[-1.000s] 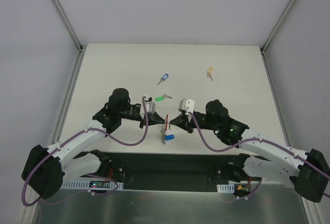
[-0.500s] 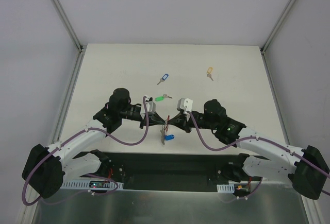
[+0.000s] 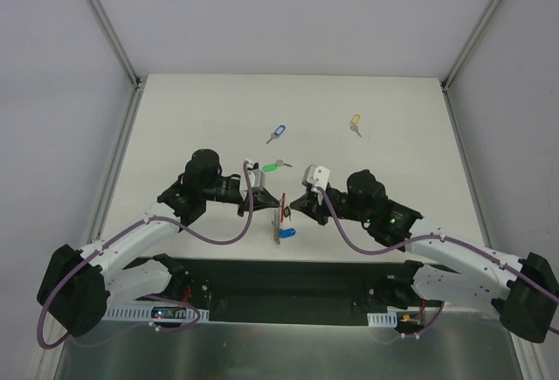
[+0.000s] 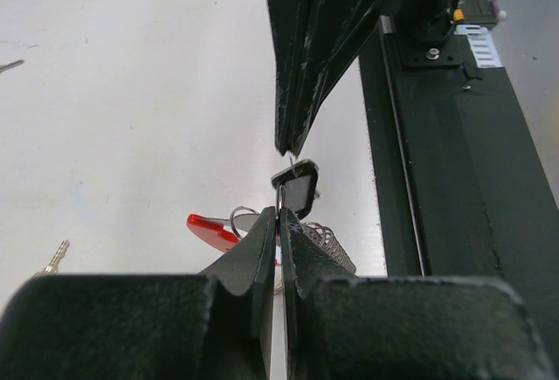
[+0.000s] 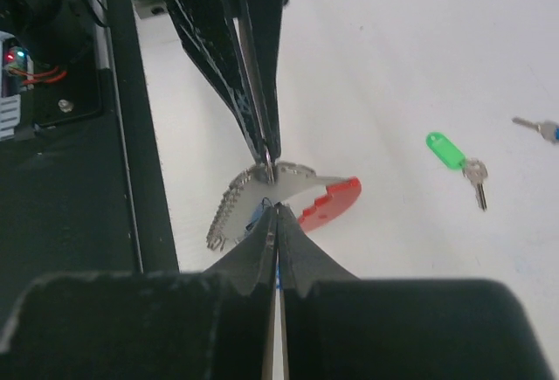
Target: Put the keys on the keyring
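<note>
The keyring [image 3: 281, 210] is held up between my two grippers near the table's front edge. Its red band [image 4: 212, 230] and grey ribbed strap [image 4: 334, 247] show in the left wrist view, and part of the ring shows in the right wrist view [image 5: 327, 203]. My left gripper [image 3: 263, 204] is shut on the keyring. My right gripper [image 3: 294, 209] is shut, its tips at the small wire ring of the black-tagged key [image 4: 299, 190]. A blue-tagged key [image 3: 286, 232] hangs from the ring. The green key [image 3: 272, 167], the other blue key [image 3: 277, 132] and the yellow key [image 3: 355, 122] lie loose on the table.
The black rail [image 3: 288, 279] with the arm bases runs along the near edge, just in front of the grippers. Grey walls and metal posts [image 3: 105, 22] bound the table at left, right and back. The green key [image 5: 447, 151] lies close beyond the keyring.
My right gripper shifted slightly left and then back right. Both grippers stay shut, tip to tip at the keyring. The loose keys have not moved.
</note>
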`<move>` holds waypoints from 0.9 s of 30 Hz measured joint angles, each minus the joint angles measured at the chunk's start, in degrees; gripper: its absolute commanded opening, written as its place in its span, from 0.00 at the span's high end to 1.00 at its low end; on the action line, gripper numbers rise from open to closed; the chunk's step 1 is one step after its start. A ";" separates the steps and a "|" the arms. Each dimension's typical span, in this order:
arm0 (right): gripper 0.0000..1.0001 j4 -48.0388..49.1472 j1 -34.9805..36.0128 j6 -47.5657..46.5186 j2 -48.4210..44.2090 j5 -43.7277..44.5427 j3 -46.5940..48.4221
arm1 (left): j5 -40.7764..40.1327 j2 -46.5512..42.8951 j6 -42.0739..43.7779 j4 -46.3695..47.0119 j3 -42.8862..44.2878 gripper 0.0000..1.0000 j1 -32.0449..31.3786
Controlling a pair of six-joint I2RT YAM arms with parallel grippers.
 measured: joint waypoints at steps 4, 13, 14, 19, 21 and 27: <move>0.99 -7.39 -0.15 0.79 -1.62 5.27 1.57 | -4.87 -0.24 -0.02 -0.42 0.02 1.00 0.00; 0.99 -27.04 -2.49 10.38 3.21 23.28 4.02 | -17.86 -5.25 0.11 -3.54 0.11 1.00 0.00; 0.99 -29.42 -2.54 11.52 4.11 25.40 4.17 | -19.15 -5.81 0.15 -3.85 0.13 1.00 0.00; 0.99 -35.17 -2.60 15.08 9.05 32.15 5.14 | -26.27 -8.24 0.22 -4.94 0.22 1.00 0.00; 0.99 -34.99 -2.60 15.76 11.17 33.31 5.40 | -28.63 -8.87 0.22 -5.51 0.22 1.00 0.00; 0.99 -27.47 -2.60 15.96 19.43 33.62 6.10 | -34.07 -9.86 0.26 -6.84 0.22 1.00 0.00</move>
